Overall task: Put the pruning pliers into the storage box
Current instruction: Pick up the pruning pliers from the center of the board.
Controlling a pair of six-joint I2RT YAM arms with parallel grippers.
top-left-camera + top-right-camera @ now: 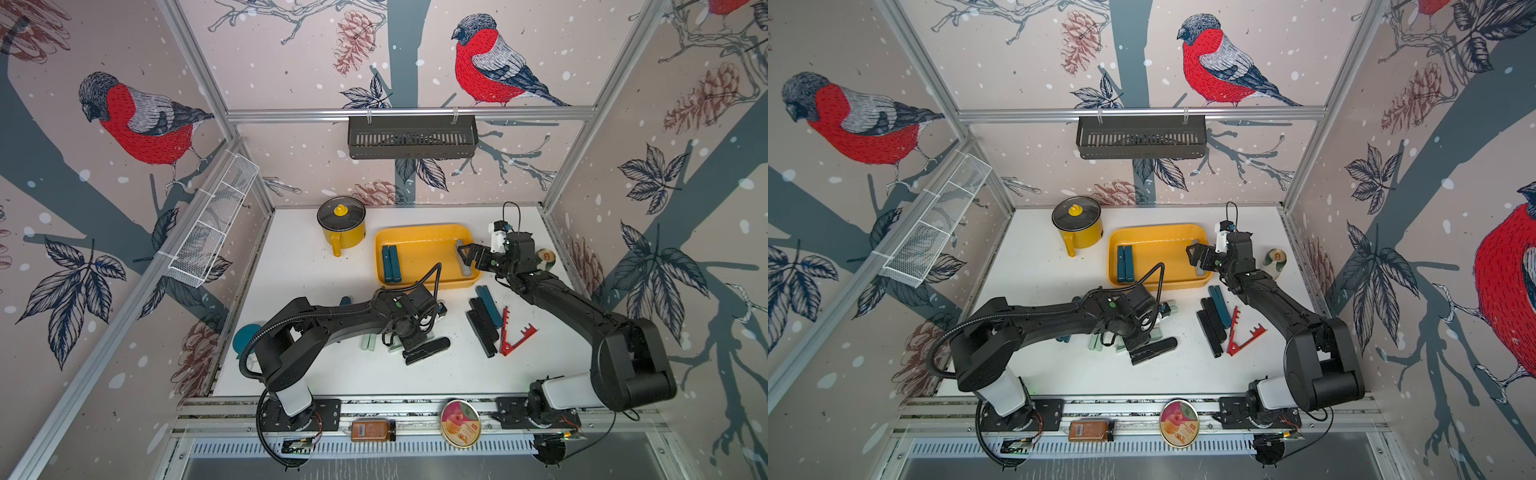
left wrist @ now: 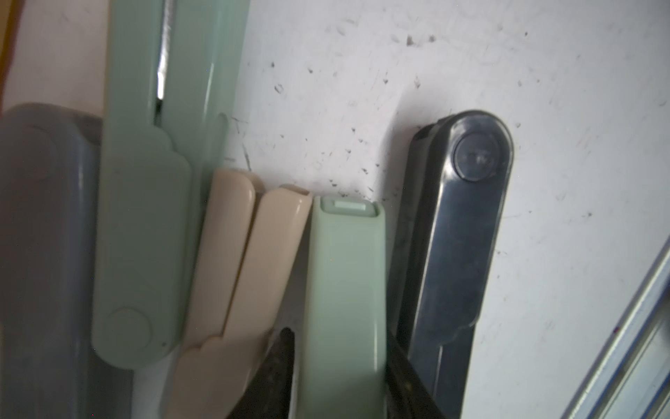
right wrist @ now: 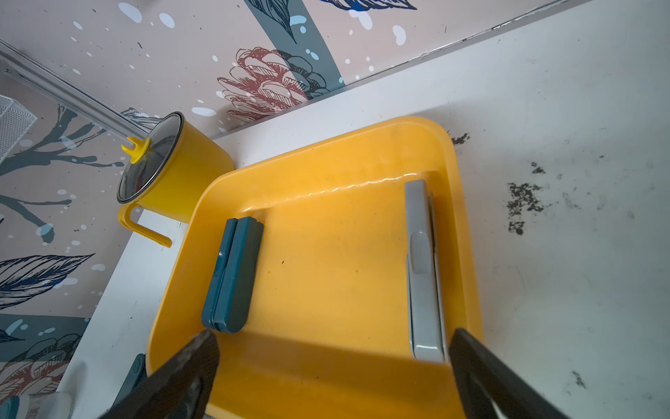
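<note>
The yellow storage box (image 1: 419,227) (image 3: 326,145) holds teal pruning pliers (image 1: 390,264) (image 3: 232,275) and grey ones (image 1: 464,262) (image 3: 422,275). My right gripper (image 1: 464,257) (image 3: 333,335) hangs open over the box's right end, above the grey pair. My left gripper (image 1: 409,345) (image 2: 339,337) is low over a cluster near the table's front, partly open over mint pliers (image 2: 344,272), which lie between beige ones (image 2: 239,254) and black ones (image 2: 460,235) (image 1: 428,349). More black (image 1: 482,328), teal (image 1: 490,305) and red V-shaped (image 1: 515,336) pliers lie to the right.
A yellow lidded pot (image 1: 341,226) stands left of the box and a can (image 1: 545,258) behind my right wrist. A black slotted basket (image 1: 411,137) hangs on the back wall, a white wire basket (image 1: 212,224) on the left wall. A bottle (image 1: 372,430) and round tin (image 1: 460,423) lie on the front rail.
</note>
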